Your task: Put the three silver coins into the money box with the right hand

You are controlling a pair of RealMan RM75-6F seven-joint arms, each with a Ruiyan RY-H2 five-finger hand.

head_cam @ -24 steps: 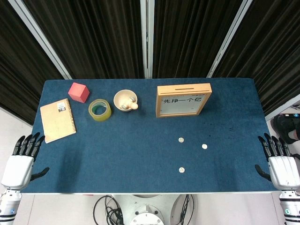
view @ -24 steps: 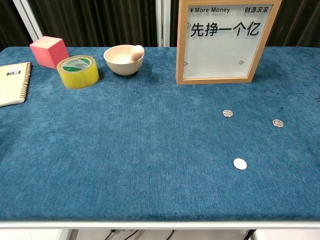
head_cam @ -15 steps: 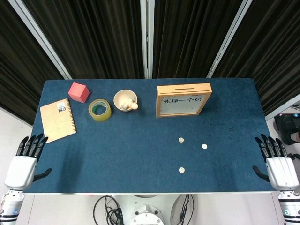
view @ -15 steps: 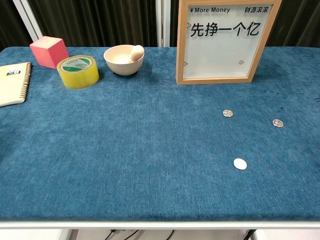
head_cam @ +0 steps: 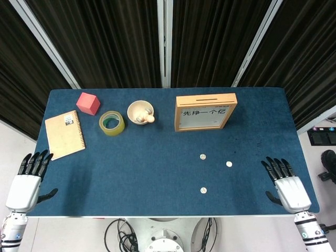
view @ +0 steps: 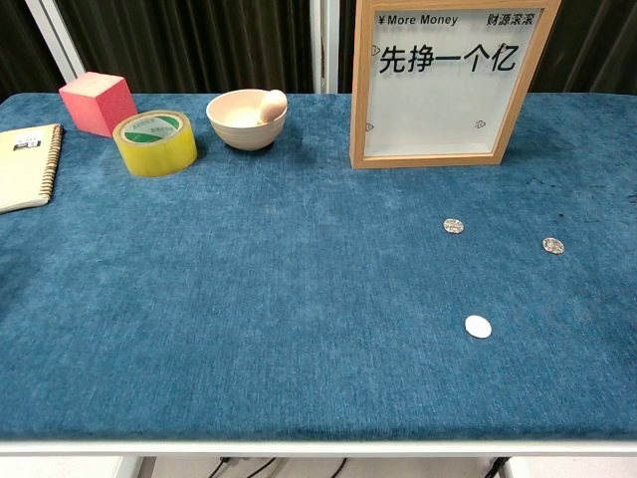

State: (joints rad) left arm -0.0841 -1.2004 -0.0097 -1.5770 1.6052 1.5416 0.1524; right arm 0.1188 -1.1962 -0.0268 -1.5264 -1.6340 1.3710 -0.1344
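Observation:
Three silver coins lie on the blue cloth: one (head_cam: 202, 156) (view: 454, 226) nearest the box, one (head_cam: 229, 164) (view: 552, 245) further right, one (head_cam: 203, 190) (view: 478, 327) closest to the front edge. The wooden money box (head_cam: 205, 112) (view: 442, 84) stands upright at the back, its slot on top. My right hand (head_cam: 286, 186) hovers over the table's front right corner, fingers spread and empty, right of the coins. My left hand (head_cam: 26, 181) hangs open beside the front left corner. Neither hand shows in the chest view.
At the back left sit a pink cube (head_cam: 87, 103), a yellow tape roll (head_cam: 112, 123), a small bowl (head_cam: 140, 112) holding an egg-like piece, and a spiral notebook (head_cam: 64, 134). Dark curtains hang behind the table (head_cam: 131, 168).
My right hand has moved left and inward, from beyond the right edge to over the front right corner. The left hand has barely shifted. The coins have not moved.

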